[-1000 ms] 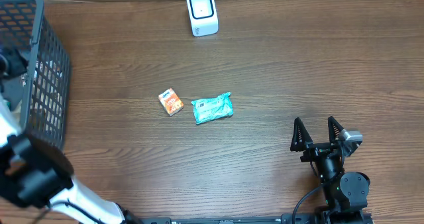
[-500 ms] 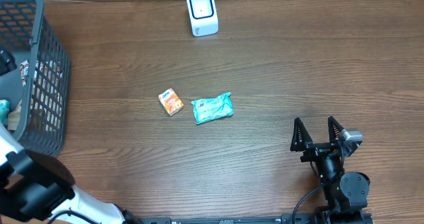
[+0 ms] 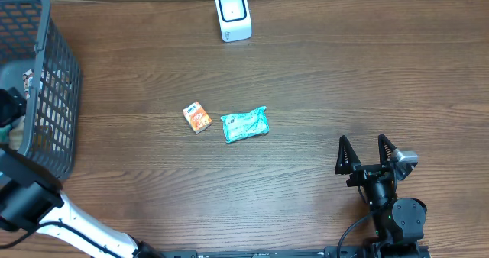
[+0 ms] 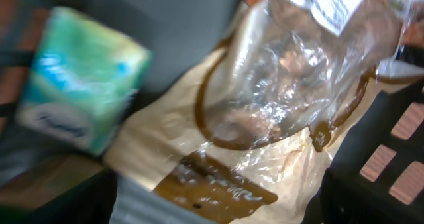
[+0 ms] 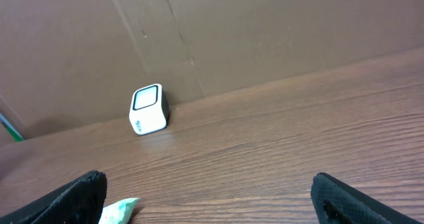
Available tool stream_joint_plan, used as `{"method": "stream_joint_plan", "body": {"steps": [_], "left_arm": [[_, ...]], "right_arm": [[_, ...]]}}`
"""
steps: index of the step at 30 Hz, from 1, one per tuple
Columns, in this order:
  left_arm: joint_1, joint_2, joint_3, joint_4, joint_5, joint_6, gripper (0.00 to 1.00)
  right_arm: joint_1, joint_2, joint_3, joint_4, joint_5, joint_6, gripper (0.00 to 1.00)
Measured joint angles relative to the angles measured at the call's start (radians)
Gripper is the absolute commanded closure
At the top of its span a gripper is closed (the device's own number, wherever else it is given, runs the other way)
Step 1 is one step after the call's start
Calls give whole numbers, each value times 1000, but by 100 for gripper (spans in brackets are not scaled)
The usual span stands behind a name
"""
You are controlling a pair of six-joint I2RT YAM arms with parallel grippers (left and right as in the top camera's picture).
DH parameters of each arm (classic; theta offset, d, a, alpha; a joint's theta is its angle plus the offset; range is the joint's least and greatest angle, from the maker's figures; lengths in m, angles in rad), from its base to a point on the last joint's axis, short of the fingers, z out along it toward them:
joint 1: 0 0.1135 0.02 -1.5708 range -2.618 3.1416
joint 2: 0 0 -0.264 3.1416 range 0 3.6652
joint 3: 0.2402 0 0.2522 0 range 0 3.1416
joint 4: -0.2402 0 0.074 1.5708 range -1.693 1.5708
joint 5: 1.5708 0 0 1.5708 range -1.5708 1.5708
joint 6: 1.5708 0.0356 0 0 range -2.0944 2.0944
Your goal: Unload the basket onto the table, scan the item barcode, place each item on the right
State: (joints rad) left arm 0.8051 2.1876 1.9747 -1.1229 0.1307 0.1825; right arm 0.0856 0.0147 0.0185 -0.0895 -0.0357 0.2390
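The white scanner stands at the table's far edge and also shows in the right wrist view, scanner. A small orange box and a teal packet lie mid-table. My left gripper is down inside the grey basket. Its view is blurred: the jaws stand wide, the gripper open over a clear-and-brown plastic bag, beside a green-and-white pack. My right gripper hovers open and empty at the front right, gripper, with the teal packet's corner showing beside its left finger only in the wrist view.
The plastic basket fills the table's far-left side and holds several packaged goods. A brown cardboard wall runs behind the scanner. Bare wood stretches between the two table items and the right arm.
My left arm has shifted toward the near side within the basket. The right arm, the scanner and the two items on the table have not moved.
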Motion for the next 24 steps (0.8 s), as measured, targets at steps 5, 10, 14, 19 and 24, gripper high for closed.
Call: {"method": "stream_joint_plan", "body": {"steps": [5,10,14,19,24], "left_arm": [[0,45,0,1,26,52,12],[0,85,0,14,31,79,3],[0,110,0,40,31,87,0],[0,129,0,58,33,87,0],[-7,147,10,57,33,95,22]], "right_arm": [[0,0,0,0,0,0,0],[0,0,0,-1,0,0,0],[0,0,0,0,0,0,0],[0,0,0,0,0,0,0],[0,0,0,0,0,0,0]]}}
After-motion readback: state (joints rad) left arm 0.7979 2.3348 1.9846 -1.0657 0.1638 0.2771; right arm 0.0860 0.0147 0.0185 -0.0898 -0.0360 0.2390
